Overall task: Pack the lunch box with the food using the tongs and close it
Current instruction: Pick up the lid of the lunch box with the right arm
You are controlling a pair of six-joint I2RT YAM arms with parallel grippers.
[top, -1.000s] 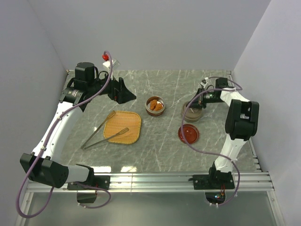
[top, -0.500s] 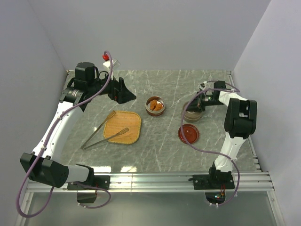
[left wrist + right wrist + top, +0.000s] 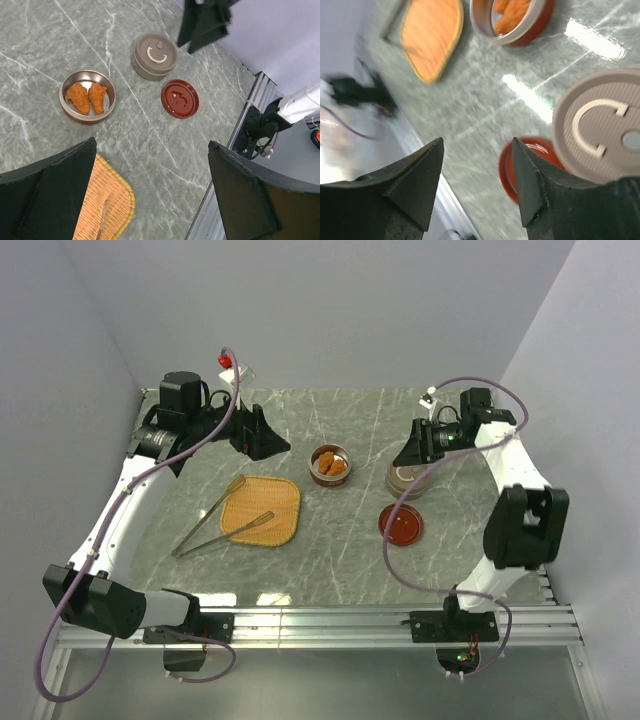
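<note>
Two orange-brown nuggets of food (image 3: 331, 466) (image 3: 87, 97) lie in a round metal bowl (image 3: 330, 451) (image 3: 64, 87) (image 3: 480, 22) of the lunch box at mid-table. To its right stands a beige round container with its lid on (image 3: 408, 479) (image 3: 154, 56) (image 3: 602, 130), and a red lid (image 3: 401, 524) (image 3: 180, 98) (image 3: 506, 170) lies flat nearer the front. The silver tongs (image 3: 222, 520) rest across the woven tray's left edge. My right gripper (image 3: 410, 453) (image 3: 477, 142) hangs open and holds nothing, just above the beige lid. My left gripper (image 3: 262, 435) (image 3: 152, 143) hovers wide open behind the tray.
The orange-yellow woven tray (image 3: 262, 510) (image 3: 102, 205) (image 3: 431, 37) lies left of centre. An aluminium rail (image 3: 330, 623) runs along the table's near edge. Grey walls close in the back and both sides.
My right gripper, shut low at the beige container before, has opened and risen above its lid, with the arm swinging back. The left arm has not moved.
</note>
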